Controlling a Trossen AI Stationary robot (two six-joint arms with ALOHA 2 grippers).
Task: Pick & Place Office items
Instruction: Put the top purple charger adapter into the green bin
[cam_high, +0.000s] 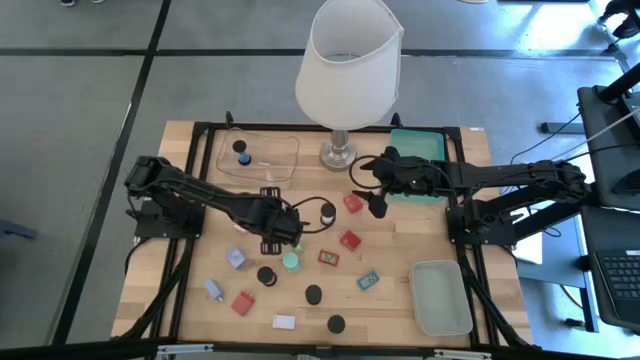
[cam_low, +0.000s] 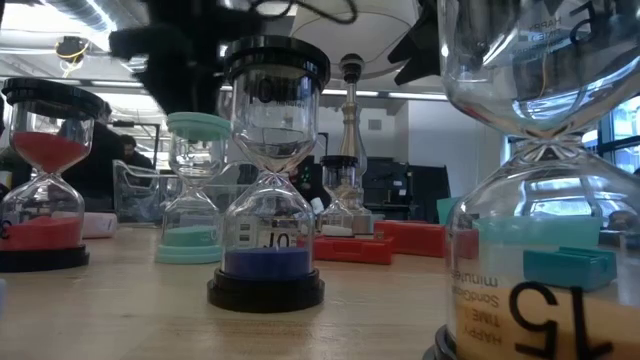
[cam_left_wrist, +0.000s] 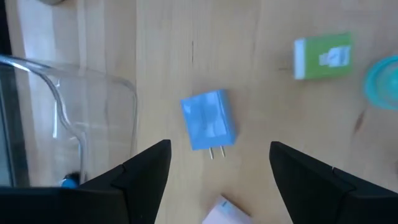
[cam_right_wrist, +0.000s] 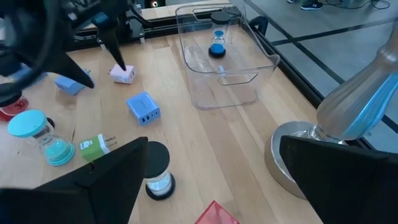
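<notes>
Fingers (cam_left_wrist: 146, 174) of my left pincer (cam_left_wrist: 219, 148) are standing apart with nothing between them, and I am hovering over the middle of the counter (cam_left_wrist: 261, 37), looking down on it. The blue plug block (cam_left_wrist: 208, 120) is lying flat just ahead of my fingertips, its two metal prongs pointing back toward me.

I judge this to be the approach for the pick. The block is sitting slightly askew to my jaws, so I am thinking of turning the wrist a little until its long sides run parallel to the fingers. Then I should be moving forward until it sits between them, and coming straight down before closing on those flat sides, not on the prongs.

A white piece (cam_left_wrist: 225, 213) is lying close beneath my wrist, and the clear tray (cam_left_wrist: 93, 118) is standing just beside my one finger, so I should be keeping clear of both. The green block (cam_left_wrist: 323, 57) and the teal cap (cam_left_wrist: 382, 79) are lying well off to the other side.

My right pincer (cam_high: 378, 203) is waiting by the base of the lamp (cam_high: 348, 60), jaws wide apart and empty.
</notes>
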